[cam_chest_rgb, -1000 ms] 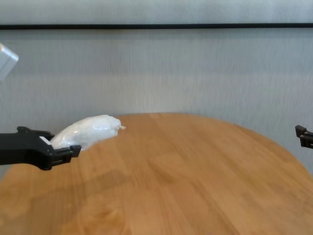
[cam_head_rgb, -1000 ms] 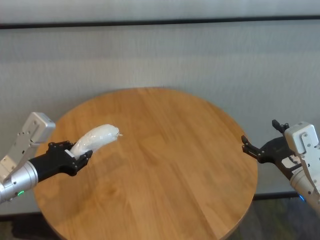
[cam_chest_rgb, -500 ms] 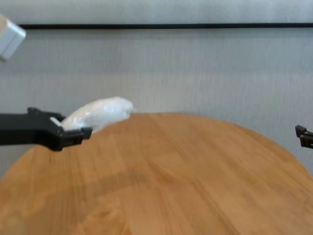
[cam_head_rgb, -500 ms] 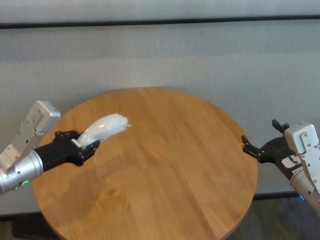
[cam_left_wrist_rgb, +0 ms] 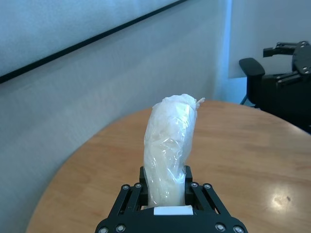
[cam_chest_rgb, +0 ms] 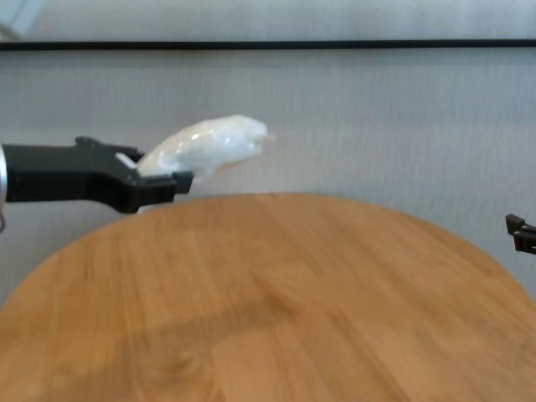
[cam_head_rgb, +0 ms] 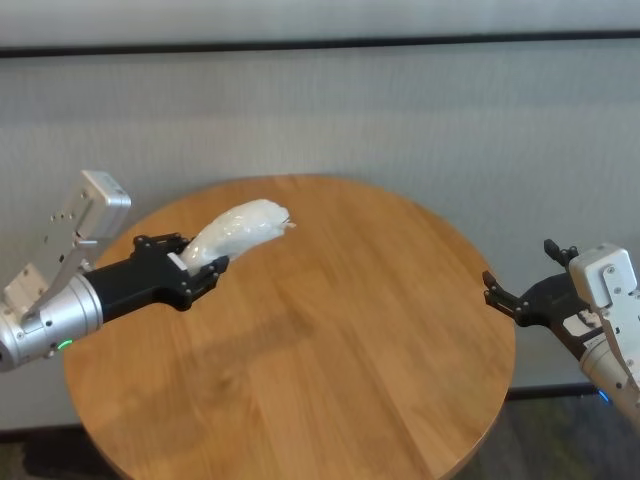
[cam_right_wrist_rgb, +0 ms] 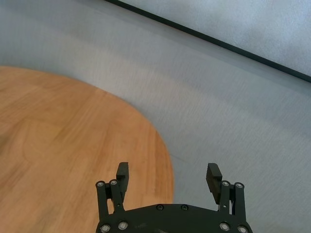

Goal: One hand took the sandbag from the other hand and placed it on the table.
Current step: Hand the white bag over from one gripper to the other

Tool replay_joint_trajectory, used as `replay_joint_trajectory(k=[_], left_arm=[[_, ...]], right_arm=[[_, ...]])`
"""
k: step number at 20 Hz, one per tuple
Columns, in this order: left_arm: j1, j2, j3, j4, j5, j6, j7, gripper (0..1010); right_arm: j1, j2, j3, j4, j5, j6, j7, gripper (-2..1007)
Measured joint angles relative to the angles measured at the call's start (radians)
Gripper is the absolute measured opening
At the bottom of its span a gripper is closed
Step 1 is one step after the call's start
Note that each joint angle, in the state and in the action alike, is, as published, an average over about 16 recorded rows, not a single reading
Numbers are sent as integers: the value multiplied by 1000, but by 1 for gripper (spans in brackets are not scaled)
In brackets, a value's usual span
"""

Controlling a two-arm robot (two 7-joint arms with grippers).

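The white plastic-wrapped sandbag (cam_head_rgb: 238,229) (cam_left_wrist_rgb: 168,150) (cam_chest_rgb: 209,144) sticks out of my left gripper (cam_head_rgb: 196,274) (cam_left_wrist_rgb: 166,199) (cam_chest_rgb: 155,177), which is shut on its lower end and holds it in the air over the left part of the round wooden table (cam_head_rgb: 330,350) (cam_chest_rgb: 318,318) (cam_left_wrist_rgb: 243,145). The bag's twisted tip points toward the table's middle. My right gripper (cam_head_rgb: 505,297) (cam_right_wrist_rgb: 167,174) hovers open and empty beside the table's right edge; only one of its fingertips (cam_chest_rgb: 521,233) shows in the chest view.
A grey wall with a dark band (cam_head_rgb: 320,43) runs behind the table. In the left wrist view a dark chair (cam_left_wrist_rgb: 257,77) stands past the table's far side.
My left arm has lifted the sandbag higher and carried it to the right, toward the table's middle. The right arm has not moved.
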Motion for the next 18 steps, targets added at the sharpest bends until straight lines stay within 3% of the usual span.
replay_joint_trajectory(k=[9, 18], left_arm=[[5, 13, 25, -88, -48, 11, -26, 410], [-5, 17, 65, -116, -60, 20, -30, 410]], right_arm=[[0, 0, 0, 0, 0, 0, 0, 1006], [0, 0, 0, 0, 0, 0, 0, 1006]])
